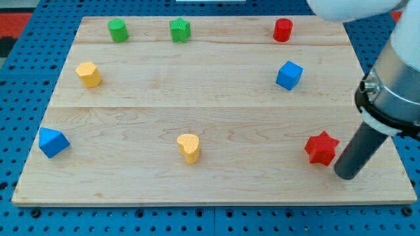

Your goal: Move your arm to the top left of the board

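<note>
No legible text or markings anywhere.

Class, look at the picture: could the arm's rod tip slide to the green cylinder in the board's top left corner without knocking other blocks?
Probably yes. My tip sits beside the red star, at the view's bottom right. The board's middle looks open toward the green cylinder.

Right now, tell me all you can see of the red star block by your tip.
The red star block is a small, matte, solid-red piece that looks like painted wood, lying flat on the wooden board near the view's bottom right. Its points look intact. My tip sits just to its right and slightly below, close to one point; whether they touch I cannot tell. No other block is near it.
</note>
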Tool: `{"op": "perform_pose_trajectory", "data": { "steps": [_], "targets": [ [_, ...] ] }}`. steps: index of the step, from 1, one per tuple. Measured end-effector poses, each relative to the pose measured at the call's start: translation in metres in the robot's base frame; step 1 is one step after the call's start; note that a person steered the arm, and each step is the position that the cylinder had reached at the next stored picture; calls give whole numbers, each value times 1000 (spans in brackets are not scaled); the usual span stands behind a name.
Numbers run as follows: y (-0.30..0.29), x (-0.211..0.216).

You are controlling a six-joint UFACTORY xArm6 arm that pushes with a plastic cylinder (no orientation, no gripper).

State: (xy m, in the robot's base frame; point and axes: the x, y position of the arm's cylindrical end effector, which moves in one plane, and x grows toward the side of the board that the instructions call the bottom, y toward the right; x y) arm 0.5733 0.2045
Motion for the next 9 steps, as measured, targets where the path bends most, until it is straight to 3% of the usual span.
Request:
{"op": "perform_pose_trajectory", "data": {
  "steps": [1, 3, 5, 9],
  "targets": [
    [55, 13],
    [73, 28],
    [113, -46],
    [100, -206]
  ]
}}
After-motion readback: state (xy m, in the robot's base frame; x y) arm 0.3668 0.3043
